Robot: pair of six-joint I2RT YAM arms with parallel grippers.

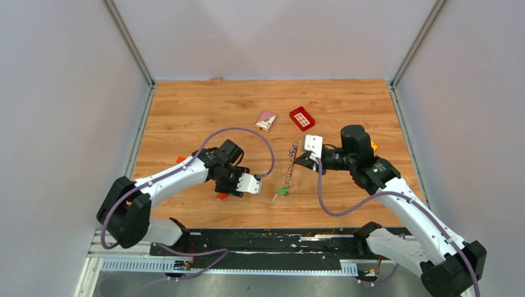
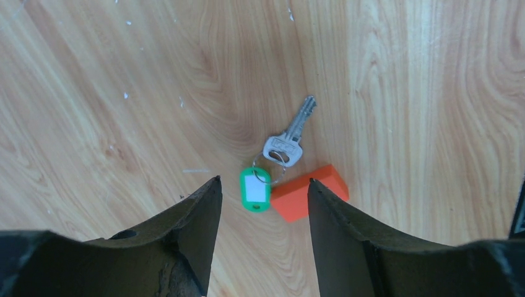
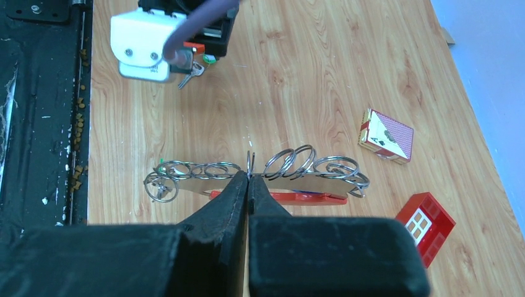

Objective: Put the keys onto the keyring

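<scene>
Our right hand [image 3: 249, 185] clenches a keyring [image 3: 309, 184] loop; our released left hand [image 2: 263, 185] should pinch the green-tagged key [image 2: 283, 150] just beside the orange block [image 2: 309, 193], missing it.

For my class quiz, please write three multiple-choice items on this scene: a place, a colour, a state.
1. The small orange block lies A) beside the silver metal key B) on top of it C) far from it.
2. The key's plastic tag is A) blue B) green C) black.
3. The right gripper is A) open B) shut on the grey metal keyring chain C) shut on the key.
Answers: A, they lie side by side; B, the tag is green; B, it pinches a ring.
</scene>
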